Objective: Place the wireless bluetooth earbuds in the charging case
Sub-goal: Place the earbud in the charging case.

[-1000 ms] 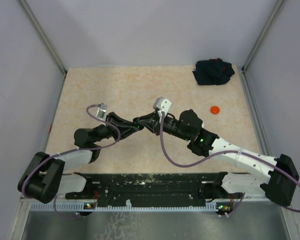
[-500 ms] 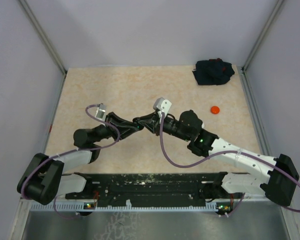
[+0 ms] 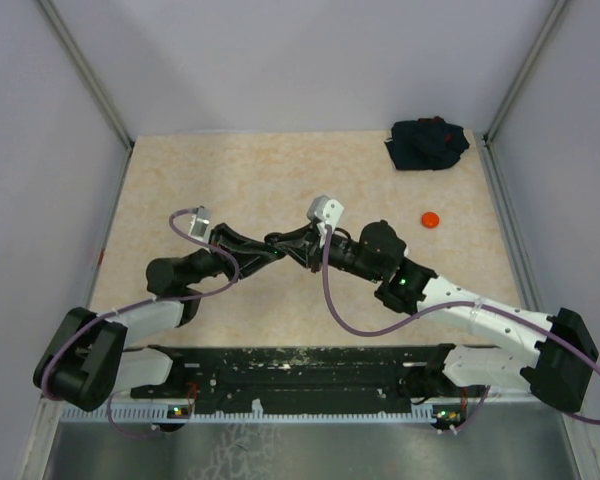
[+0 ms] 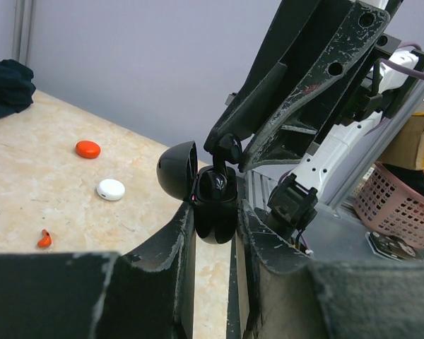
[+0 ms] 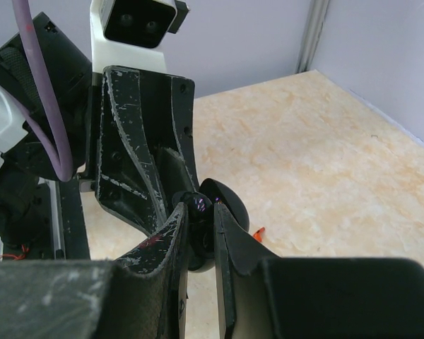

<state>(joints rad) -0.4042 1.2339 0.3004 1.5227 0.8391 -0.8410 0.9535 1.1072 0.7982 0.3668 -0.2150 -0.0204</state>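
My left gripper [image 4: 215,212] is shut on a black charging case [image 4: 217,220], held above the table with its domed lid [image 4: 177,169] open. My right gripper [image 5: 201,208] reaches in from the other side, shut on a black earbud [image 4: 226,150] at the case's mouth. In the top view the left gripper [image 3: 269,246] and the right gripper [image 3: 286,243] meet tip to tip at mid-table. A red earbud [image 4: 44,239] lies loose on the table, seen also in the right wrist view as a red earbud [image 5: 257,234] beyond the lid [image 5: 230,201].
A red puck [image 3: 430,219] lies on the table to the right, and the left wrist view shows that red puck [image 4: 88,149] with a white puck [image 4: 111,189] near it. A dark cloth bundle [image 3: 427,145] sits in the far right corner. Walls enclose three sides.
Both arms hold nearly still with the grippers joined at the case. The left wrist has stayed in place.
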